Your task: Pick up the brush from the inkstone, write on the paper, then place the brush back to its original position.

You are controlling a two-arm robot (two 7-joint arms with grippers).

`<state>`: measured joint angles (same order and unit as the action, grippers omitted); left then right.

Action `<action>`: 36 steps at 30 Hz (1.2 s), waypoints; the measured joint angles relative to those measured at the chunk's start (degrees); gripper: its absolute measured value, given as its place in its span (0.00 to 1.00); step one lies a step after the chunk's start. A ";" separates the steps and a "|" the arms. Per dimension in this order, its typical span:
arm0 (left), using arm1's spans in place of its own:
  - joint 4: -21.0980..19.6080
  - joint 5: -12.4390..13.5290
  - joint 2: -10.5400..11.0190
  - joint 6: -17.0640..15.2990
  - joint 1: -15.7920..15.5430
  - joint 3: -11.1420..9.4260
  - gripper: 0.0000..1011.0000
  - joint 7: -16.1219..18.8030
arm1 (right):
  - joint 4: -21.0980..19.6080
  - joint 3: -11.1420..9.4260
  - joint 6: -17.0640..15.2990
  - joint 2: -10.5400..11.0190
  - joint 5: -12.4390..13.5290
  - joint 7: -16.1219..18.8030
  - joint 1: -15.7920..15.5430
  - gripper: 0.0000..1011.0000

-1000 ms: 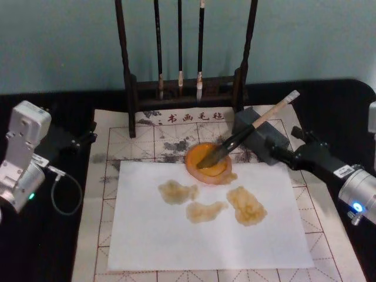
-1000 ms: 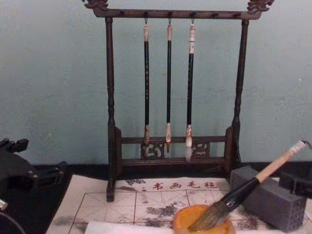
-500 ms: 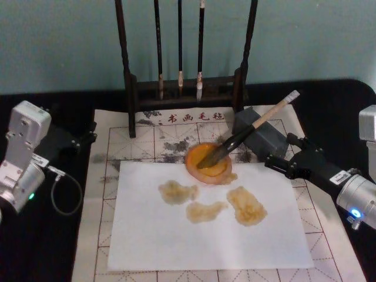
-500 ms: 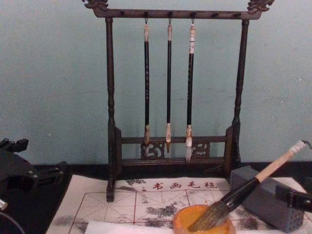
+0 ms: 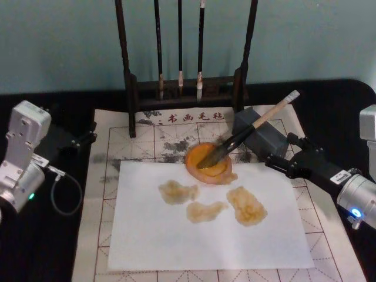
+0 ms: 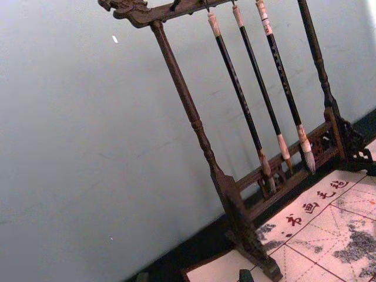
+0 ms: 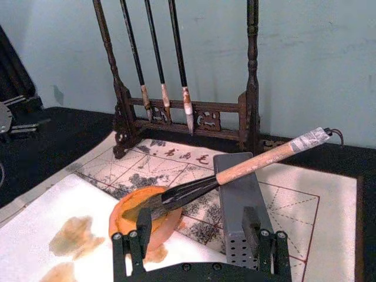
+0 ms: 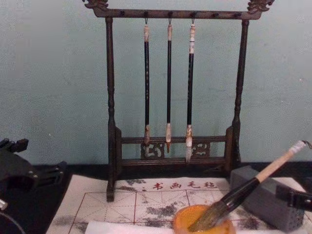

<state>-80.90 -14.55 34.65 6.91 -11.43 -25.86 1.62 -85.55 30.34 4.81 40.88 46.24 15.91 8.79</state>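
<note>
Head view: the brush (image 5: 247,130) lies slantwise, tuft down in the inkstone (image 5: 207,162), handle rising back and rightward over the grey block (image 5: 261,136). The right tool (image 5: 283,156) sits just right of the block, fingers spread wide, holding nothing. The left tool (image 5: 82,138) is parked at the counter's left edge; it is fully open.

Right wrist view: both fingers (image 7: 138,226) stand apart below the brush (image 7: 235,170).

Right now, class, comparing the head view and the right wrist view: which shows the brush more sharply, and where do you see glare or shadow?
Right wrist view: the brush is sharper, its handle bright under the light, with the grey block beneath it shaded on one side. Head view: softer overall, the brush slightly blurred; the white paper looks bright but shows no hard glare.
</note>
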 joint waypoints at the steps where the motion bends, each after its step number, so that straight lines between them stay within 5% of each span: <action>1: 0.00 0.00 0.00 0.00 0.00 0.00 0.99 0.00 | 0.01 -0.01 0.00 0.00 0.02 -0.01 0.01 0.99; 36: 0.00 0.00 0.00 0.00 0.00 0.00 0.99 0.00 | 0.01 -0.03 0.00 0.00 0.18 -0.08 0.04 0.99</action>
<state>-80.90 -14.55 34.65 6.91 -11.43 -25.86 1.62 -85.54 30.31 4.81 40.88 46.42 15.83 8.83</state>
